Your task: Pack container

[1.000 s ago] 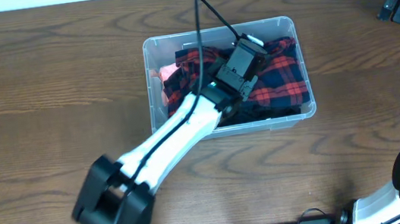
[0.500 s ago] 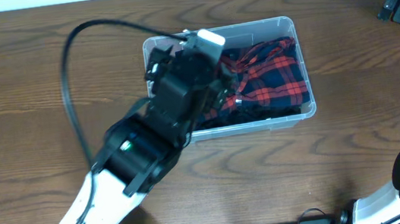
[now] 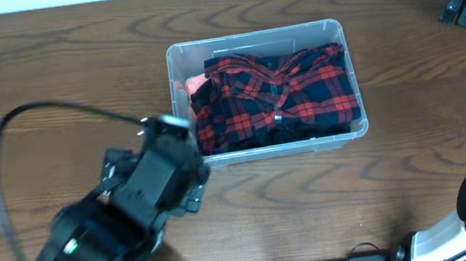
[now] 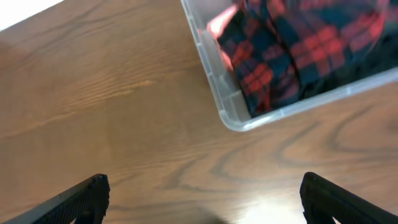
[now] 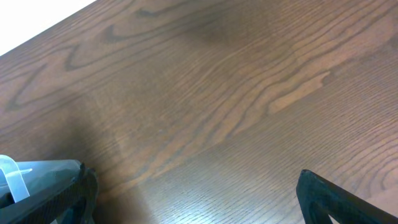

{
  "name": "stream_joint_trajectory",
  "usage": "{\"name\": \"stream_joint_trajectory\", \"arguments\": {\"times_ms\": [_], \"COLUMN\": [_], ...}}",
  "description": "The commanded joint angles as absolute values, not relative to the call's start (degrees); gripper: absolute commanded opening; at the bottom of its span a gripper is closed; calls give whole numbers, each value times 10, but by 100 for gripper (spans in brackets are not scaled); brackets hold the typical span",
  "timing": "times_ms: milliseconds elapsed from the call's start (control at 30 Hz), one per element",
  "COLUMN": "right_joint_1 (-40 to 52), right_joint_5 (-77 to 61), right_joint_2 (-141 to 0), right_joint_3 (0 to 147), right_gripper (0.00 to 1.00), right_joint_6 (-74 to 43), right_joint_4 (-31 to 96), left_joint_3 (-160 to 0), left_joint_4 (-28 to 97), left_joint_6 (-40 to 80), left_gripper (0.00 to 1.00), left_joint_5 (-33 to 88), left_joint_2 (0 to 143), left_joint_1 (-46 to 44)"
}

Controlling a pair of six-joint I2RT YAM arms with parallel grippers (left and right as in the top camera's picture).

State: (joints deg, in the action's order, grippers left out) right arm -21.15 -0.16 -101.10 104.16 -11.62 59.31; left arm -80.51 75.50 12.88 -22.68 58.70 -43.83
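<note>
container: the clear bin [image 3: 175,102] sits flat on the table [image 3: 49,82], in the upper middle of the overhead view with its long sides running left to right. The left wrist cam catches one rounded corner and a bit of rim [image 4: 219,93].

what's in it: a red and navy plaid cloth [image 3: 286,93] is bunched up and fills most of the bin, reaching about to the rim. A pink thing [image 3: 194,83] pokes out at the far left end, half under the plaid. Both show through the wall in the wrist cam too, plaid [image 4: 292,56] and pink [image 4: 217,25].

left gripper: the left gripper [image 4: 205,180] has its jaws spread wide with only bare wood between them. It's holding nothing and is off to the side of the bin's corner, not touching it.

left arm: the left arm [image 3: 126,206] is pretty blurry in the overhead view. It sits low on the left, with its head near the bin's front left corner.

cable: a black cable [image 3: 52,105] arcs up and over from the arm.

right gripper: the right gripper [image 5: 193,180] is also spread wide and empty, over plain table [image 5: 217,93]. There's a clear plastic bit [image 5: 12,177] by one finger, and it's hard to say what it is.
</note>
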Motion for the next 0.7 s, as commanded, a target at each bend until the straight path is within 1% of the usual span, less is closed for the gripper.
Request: {"name": "stream_joint_trajectory", "arguments": {"times_ms": [0, 167, 333, 400, 533, 667], "right_joint_1": [-214, -214, -214, -214, -214, -214], "right_joint_5": [2, 2, 2, 2, 2, 2], "right_joint_2": [-1009, -1009, -1009, -1009, -1009, -1009], "right_joint_3": [1049, 1049, 1049, 1049, 1049, 1049], "right_gripper": [99, 99, 99, 99, 99, 99], "right_joint_6": [-124, -124, -124, -124, -124, -124], "right_joint_4": [594, 594, 594, 594, 594, 594], "left_joint_3": [-766, -672, -551, -503, -416, -345], "left_joint_4": [715, 585, 408, 335, 218, 164], "left_joint_6": [183, 156, 65, 46, 45, 45], "left_gripper": [98, 98, 98, 98, 98, 98], "left_joint_5": [-221, -161, -67, -41, -18, 11], "left_joint_2": [537, 459, 372, 338, 274, 217], "left_joint_1": [-394, -273, -172, -142, -98, -67]}}
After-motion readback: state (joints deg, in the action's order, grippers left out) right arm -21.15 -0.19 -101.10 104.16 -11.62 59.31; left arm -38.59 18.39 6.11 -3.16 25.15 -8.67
